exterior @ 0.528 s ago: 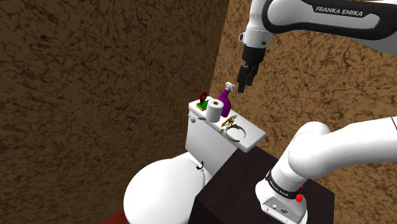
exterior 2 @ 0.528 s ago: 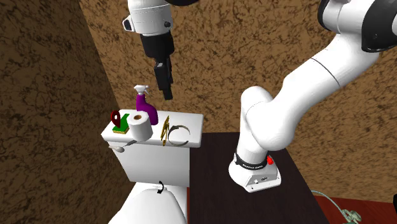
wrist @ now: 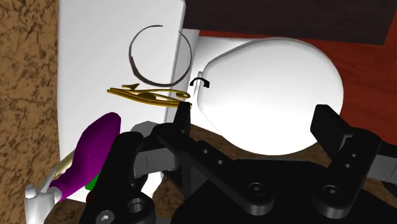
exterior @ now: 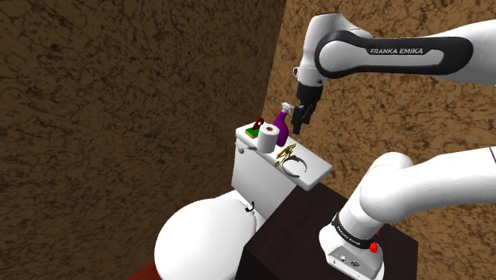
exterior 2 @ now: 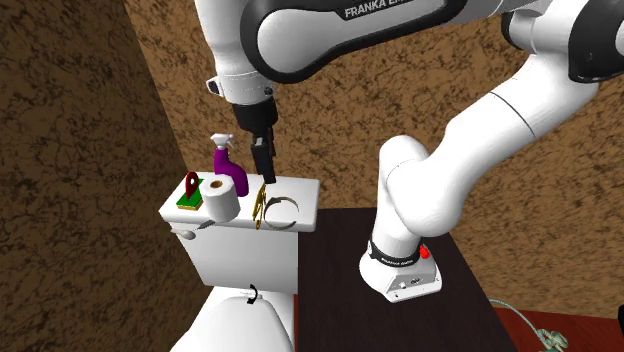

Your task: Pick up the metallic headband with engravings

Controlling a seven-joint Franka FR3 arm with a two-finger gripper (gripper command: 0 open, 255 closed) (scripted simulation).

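Nearest us in the shoulder view is the dark stand (exterior: 290,235) with the arm's base (exterior: 354,239) on it. Just beside it is a white toilet, its lid (exterior: 203,239) shut. Behind rises the tank (exterior: 258,181), and its top (exterior: 316,169) carries the things.

First on that top lies a thin dark headband (wrist: 135,71), flat. Touching or just beside it stands a gold wire-like piece, up on edge, about mid-top. Past it sits a paper roll (exterior: 266,138), then a purple spray bottle (exterior: 281,123) and a red loop on a green base (exterior: 254,129) at the far end.

We see the hand (exterior 2: 262,160) pointing down over the gold piece, close above it and not touching, near the bottle's head. Its fingers (wrist: 183,116) stand apart with nothing clasped. In the wrist view the gold piece lies beyond one fingertip, outside the gap.

Rough brown walls (exterior: 119,95) close the corner behind.
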